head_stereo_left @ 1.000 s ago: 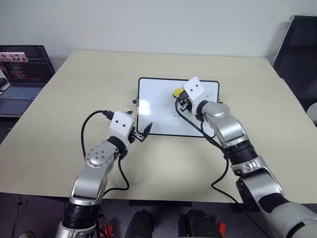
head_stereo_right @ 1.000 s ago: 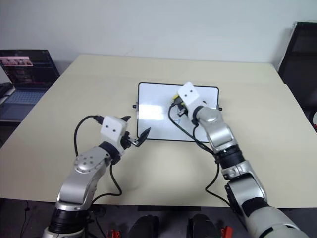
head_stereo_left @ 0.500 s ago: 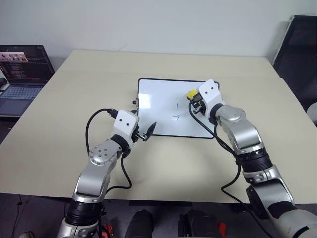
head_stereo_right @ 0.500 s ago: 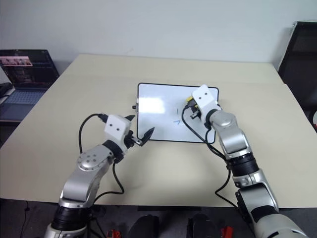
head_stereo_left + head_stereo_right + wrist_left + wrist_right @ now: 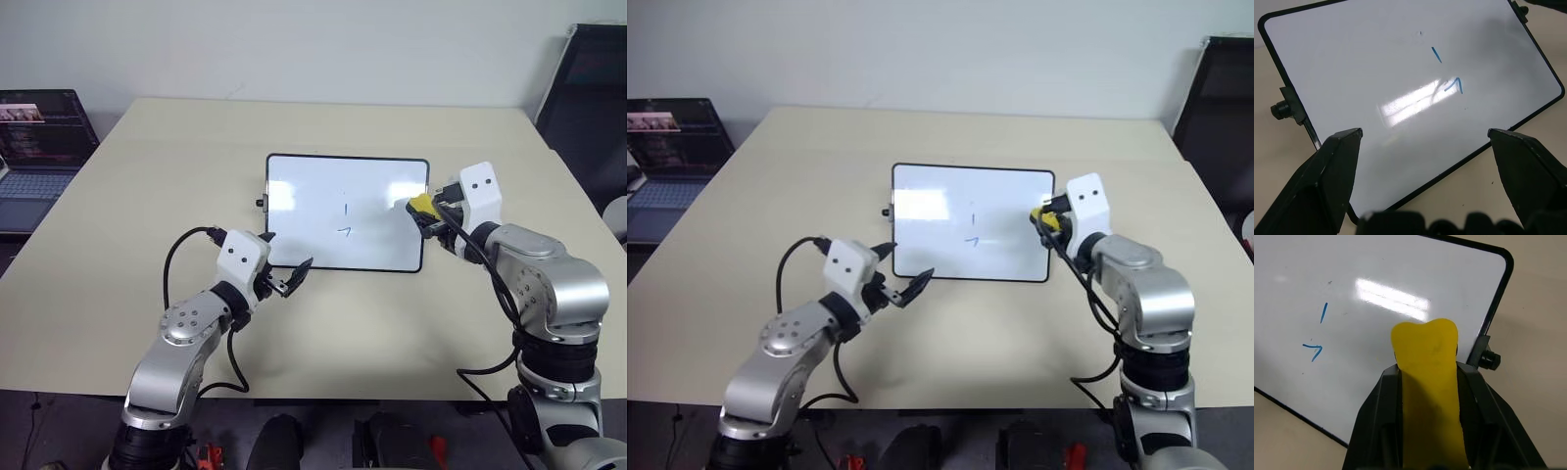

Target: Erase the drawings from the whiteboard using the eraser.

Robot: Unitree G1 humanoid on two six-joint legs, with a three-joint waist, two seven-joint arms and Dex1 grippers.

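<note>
Eraser in my right gripper, two marks left to wipe.

My right gripper point(image 5: 431, 211) is clenched on the eraser point(image 5: 1427, 382), poised at the right edge of the whiteboard point(image 5: 304, 211). The drawings point(image 5: 345, 220), a short stroke above a "7"-like mark, sit near the board's middle, toward my left from the eraser, stacked in a column running away from me. My left gripper point(image 5: 289, 277) hangs with jaws spread at the board's near-left corner, gripping nothing. My right is the arm to sweep inward.

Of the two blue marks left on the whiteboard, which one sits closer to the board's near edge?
The "7"-like mark, a hooked shape. The short stroke is a plain line farther up the whiteboard.
</note>
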